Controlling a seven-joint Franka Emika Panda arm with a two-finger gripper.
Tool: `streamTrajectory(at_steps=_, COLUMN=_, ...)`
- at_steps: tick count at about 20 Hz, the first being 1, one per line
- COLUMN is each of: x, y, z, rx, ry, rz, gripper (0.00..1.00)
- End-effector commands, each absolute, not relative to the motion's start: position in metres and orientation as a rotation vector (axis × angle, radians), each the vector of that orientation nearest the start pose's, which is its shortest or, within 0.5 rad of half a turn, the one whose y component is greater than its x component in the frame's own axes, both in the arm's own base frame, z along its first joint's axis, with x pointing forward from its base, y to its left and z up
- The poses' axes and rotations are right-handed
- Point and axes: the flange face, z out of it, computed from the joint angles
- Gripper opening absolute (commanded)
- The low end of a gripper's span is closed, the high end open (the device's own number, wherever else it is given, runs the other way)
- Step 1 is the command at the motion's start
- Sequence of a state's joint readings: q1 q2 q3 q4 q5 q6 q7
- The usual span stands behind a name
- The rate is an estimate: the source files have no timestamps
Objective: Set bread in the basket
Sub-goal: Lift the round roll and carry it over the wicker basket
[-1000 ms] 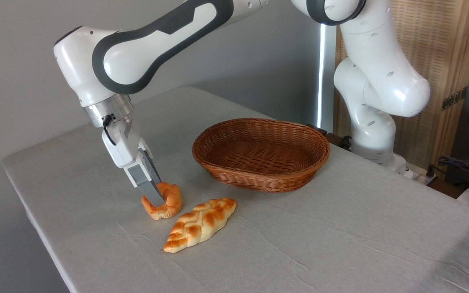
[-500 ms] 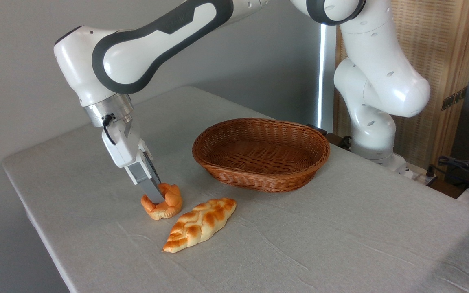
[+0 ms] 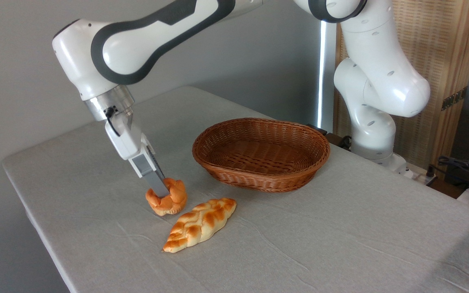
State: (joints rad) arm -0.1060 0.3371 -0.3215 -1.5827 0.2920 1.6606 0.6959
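Observation:
The small round knotted bread (image 3: 168,199), orange-golden, hangs a little above the table with my gripper (image 3: 163,192) shut on it; one grey finger (image 3: 156,184) crosses its front and the other finger is hidden behind. It hovers at the left of the table, just above and left of the braided loaf. The oval brown wicker basket (image 3: 261,178) stands empty to the right, apart from the bread.
A longer braided leaf-shaped loaf (image 3: 199,224) lies on the grey tablecloth (image 3: 332,240) just below the held bun. The robot's white base (image 3: 375,134) stands behind the basket at the right. Cables (image 3: 462,167) lie at the far right edge.
The gripper, shut on the bun, has risen slightly and shifted right; the bun has left the table and tilted a little.

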Motion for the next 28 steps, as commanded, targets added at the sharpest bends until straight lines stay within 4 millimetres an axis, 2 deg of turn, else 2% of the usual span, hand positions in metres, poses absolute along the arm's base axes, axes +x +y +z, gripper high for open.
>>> streamTrajectory(at_steps=1, x=0.586, y=-0.209, z=0.456, rx=-2.471, ry=1.584, rz=0.395, gripper=0.0)
streamTrajectory(at_steps=3, x=0.583, y=-0.207, z=0.462, rx=-2.473, ry=1.577, rz=0.401, gripper=0.0)
streamTrajectory(at_steps=5, x=0.579, y=-0.202, z=0.475, rx=-2.477, ry=1.561, rz=0.397, gripper=0.0)
streamTrajectory(at_steps=9, x=0.569, y=-0.185, z=0.501, rx=-2.492, ry=1.51, rz=0.425, gripper=0.0)
streamTrajectory(at_steps=11, x=0.559, y=-0.168, z=0.52, rx=-2.511, ry=1.47, rz=0.461, gripper=0.0)
streamTrajectory(at_steps=15, x=0.541, y=-0.152, z=0.533, rx=-2.595, ry=1.436, rz=0.565, gripper=0.0)
streamTrajectory(at_steps=21, x=0.533, y=-0.124, z=0.558, rx=-2.742, ry=1.383, rz=0.527, gripper=0.0)
streamTrajectory(at_steps=25, x=0.53, y=-0.129, z=0.558, rx=-2.761, ry=1.396, rz=0.507, gripper=0.0)
streamTrajectory(at_steps=27, x=0.517, y=-0.134, z=0.56, rx=-2.782, ry=1.416, rz=0.395, gripper=0.0)
streamTrajectory(at_steps=28, x=0.502, y=-0.137, z=0.558, rx=-2.805, ry=1.43, rz=0.316, gripper=0.0)
